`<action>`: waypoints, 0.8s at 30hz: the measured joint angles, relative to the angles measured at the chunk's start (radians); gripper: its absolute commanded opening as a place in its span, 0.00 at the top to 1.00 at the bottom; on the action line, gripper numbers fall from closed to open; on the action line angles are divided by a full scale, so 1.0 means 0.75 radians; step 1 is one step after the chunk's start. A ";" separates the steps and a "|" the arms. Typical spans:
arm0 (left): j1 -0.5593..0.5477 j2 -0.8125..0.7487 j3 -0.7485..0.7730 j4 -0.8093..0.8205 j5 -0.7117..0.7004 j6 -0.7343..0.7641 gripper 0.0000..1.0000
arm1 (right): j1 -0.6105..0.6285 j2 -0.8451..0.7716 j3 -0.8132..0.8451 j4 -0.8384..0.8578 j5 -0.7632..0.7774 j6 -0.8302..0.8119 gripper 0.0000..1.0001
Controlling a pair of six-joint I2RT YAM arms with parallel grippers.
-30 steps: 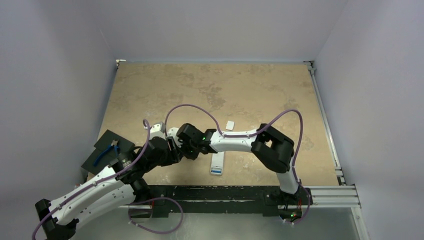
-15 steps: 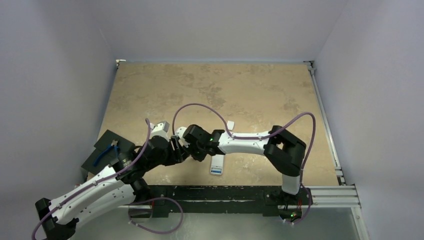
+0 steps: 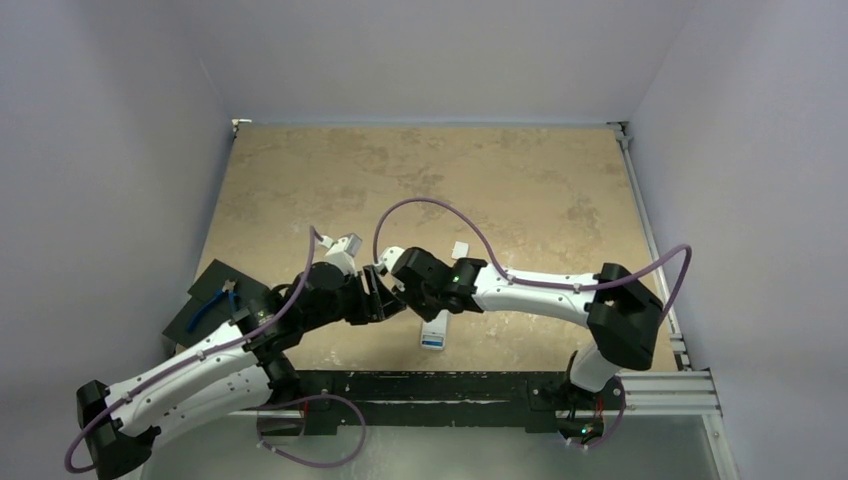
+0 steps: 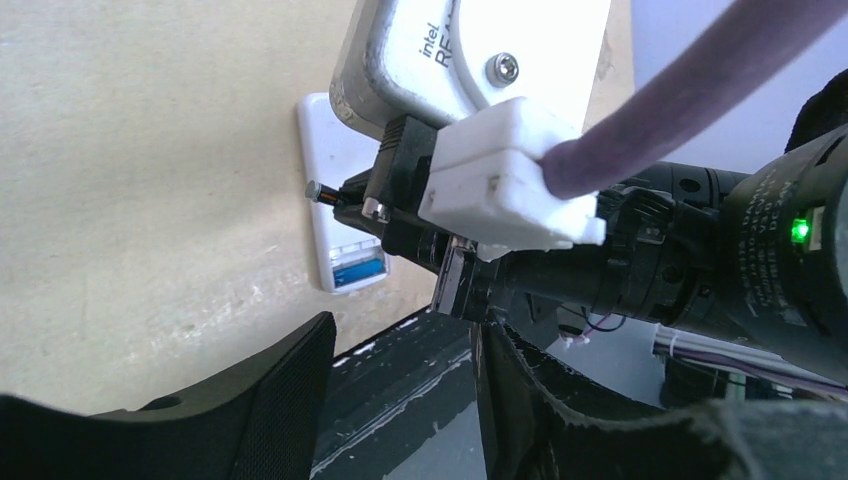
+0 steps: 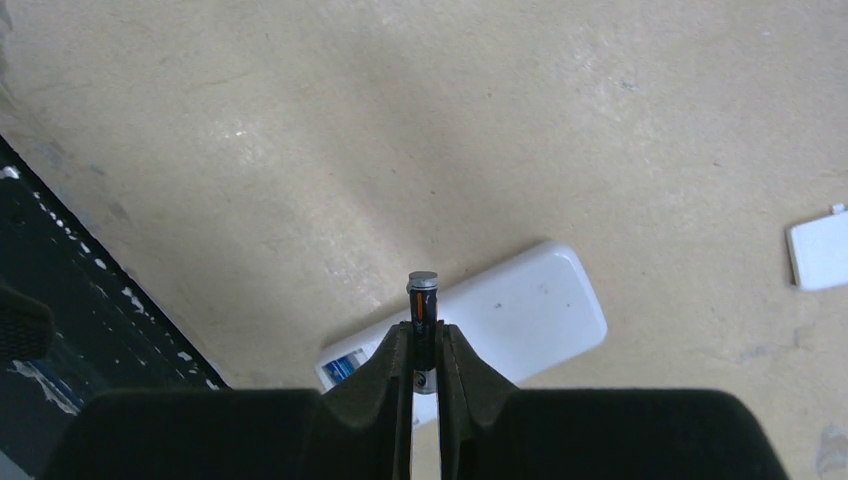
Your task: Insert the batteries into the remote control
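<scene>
The thin dark cylindrical battery (image 5: 422,300), pinched in the right fingers (image 5: 402,350), has been carried over the white oblong remote control (image 5: 510,310), so insertion is judged near. The left fingers (image 3: 373,299) are spread.

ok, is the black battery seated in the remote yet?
No, the right gripper pinches the black battery, clear of the remote control lying beyond it.

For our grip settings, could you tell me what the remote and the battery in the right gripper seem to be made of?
Remote: probably smooth white moulded plastic, given its even colour, rounded corners and soft sheen. Battery in the right gripper: likely metal under a dark wrap, since its end cap is bare, grey and shiny.
</scene>
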 measured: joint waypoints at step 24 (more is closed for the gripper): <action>-0.016 0.105 -0.064 0.179 0.109 0.078 0.50 | -0.007 -0.161 -0.100 -0.195 0.016 -0.082 1.00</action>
